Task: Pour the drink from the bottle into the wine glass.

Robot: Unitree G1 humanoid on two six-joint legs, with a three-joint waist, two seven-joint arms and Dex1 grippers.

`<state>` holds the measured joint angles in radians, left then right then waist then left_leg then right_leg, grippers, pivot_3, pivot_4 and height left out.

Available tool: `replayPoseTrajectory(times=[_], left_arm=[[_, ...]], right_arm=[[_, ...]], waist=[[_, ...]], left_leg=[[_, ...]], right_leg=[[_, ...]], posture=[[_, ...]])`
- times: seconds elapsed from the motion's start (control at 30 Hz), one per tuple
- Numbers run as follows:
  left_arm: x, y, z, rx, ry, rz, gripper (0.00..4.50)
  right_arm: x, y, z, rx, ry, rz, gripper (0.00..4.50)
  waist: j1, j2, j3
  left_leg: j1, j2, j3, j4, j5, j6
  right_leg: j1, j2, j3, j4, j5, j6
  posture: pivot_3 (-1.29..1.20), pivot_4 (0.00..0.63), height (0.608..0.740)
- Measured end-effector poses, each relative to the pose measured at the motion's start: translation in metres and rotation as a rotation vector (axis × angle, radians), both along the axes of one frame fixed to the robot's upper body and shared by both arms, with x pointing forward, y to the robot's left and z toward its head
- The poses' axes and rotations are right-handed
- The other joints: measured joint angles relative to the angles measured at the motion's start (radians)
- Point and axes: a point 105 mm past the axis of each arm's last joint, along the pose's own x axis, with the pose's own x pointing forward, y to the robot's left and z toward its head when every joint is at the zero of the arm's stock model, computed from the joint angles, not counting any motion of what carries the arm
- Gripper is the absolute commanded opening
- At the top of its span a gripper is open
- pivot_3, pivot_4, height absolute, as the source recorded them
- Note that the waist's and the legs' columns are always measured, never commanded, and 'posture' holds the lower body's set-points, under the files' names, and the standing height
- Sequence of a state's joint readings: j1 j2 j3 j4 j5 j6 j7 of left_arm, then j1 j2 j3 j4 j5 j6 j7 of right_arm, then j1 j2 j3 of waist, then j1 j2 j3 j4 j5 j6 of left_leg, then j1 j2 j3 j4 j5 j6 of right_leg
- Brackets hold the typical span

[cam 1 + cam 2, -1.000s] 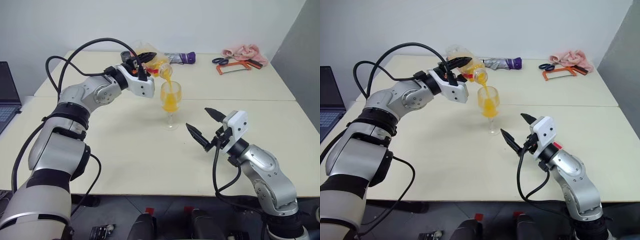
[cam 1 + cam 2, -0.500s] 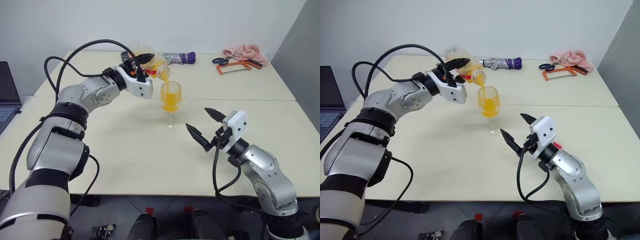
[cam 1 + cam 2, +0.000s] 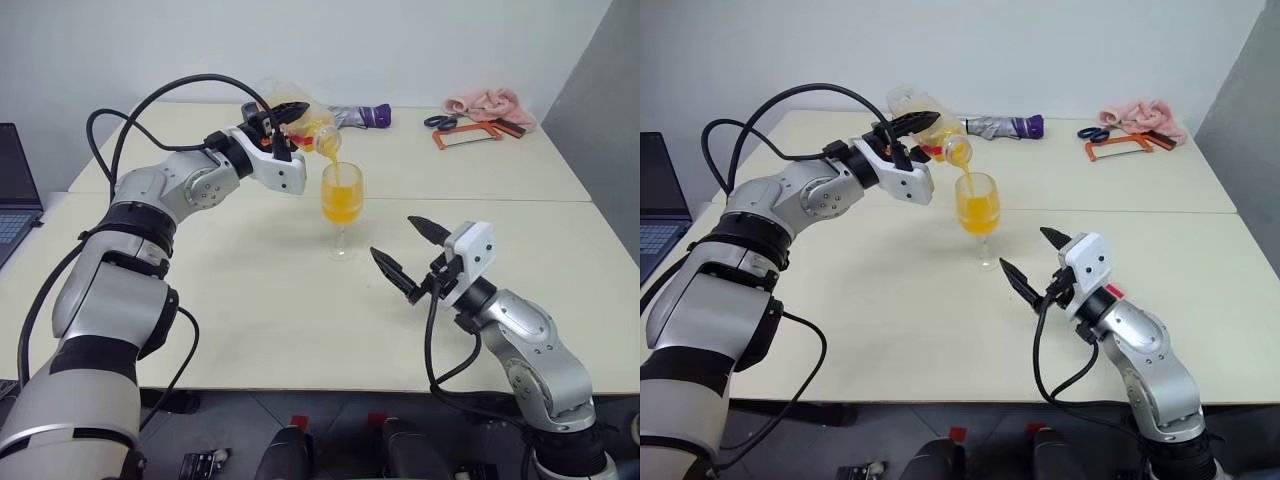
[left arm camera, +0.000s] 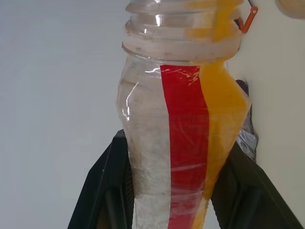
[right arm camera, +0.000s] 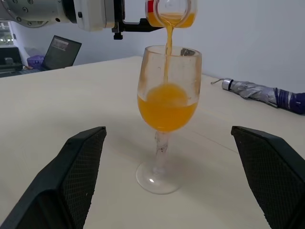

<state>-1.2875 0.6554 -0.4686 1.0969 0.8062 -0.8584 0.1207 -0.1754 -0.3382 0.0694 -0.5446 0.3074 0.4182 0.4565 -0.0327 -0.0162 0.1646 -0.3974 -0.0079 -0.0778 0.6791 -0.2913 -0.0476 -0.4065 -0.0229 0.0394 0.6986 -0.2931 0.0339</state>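
Observation:
My left gripper [image 3: 294, 117] is shut on the bottle [image 3: 308, 120], a clear plastic bottle with a red label strip [image 4: 183, 143]. It holds the bottle tilted, mouth down, just above the wine glass [image 3: 341, 196]. A thin stream of the orange drink [image 5: 167, 38] falls from the open mouth into the bowl. The drink [image 5: 167, 109] fills about the lower half of the bowl, and some remains in the bottle. The glass stands upright on the cream table [image 3: 250, 300]. My right gripper [image 3: 392, 236] hovers open to the near right of the glass, its fingers [image 5: 78, 164] wide apart and holding nothing.
At the back of the table lie a folded grey and purple umbrella [image 3: 362, 116], a pink cloth [image 3: 485, 102], and scissors with an orange tool [image 3: 462, 134]. A laptop [image 3: 14, 190] sits at the far left edge. A seam [image 3: 480, 199] runs across between two tabletops.
The drink in the glass stands a little higher and calmer than a second ago while the pour goes on. Neither arm has visibly moved.

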Motion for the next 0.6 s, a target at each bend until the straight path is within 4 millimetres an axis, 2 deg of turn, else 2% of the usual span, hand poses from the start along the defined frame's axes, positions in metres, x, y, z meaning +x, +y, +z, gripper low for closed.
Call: replayPoseTrajectory(times=[0.6], left_arm=[[0.0003,0.0006,-0.0005,-0.001,-0.001,0.002,1.68]], right_arm=[[-0.0006,0.0020,-0.0008,-0.001,0.003,0.008,4.50]], waist=[[0.000,0.000,0.000]], left_leg=[[0.000,0.000,0.000,0.000,0.000,0.000]], right_leg=[[0.000,0.000,0.000,0.000,0.000,0.000]], posture=[[0.00,0.150,0.740]])
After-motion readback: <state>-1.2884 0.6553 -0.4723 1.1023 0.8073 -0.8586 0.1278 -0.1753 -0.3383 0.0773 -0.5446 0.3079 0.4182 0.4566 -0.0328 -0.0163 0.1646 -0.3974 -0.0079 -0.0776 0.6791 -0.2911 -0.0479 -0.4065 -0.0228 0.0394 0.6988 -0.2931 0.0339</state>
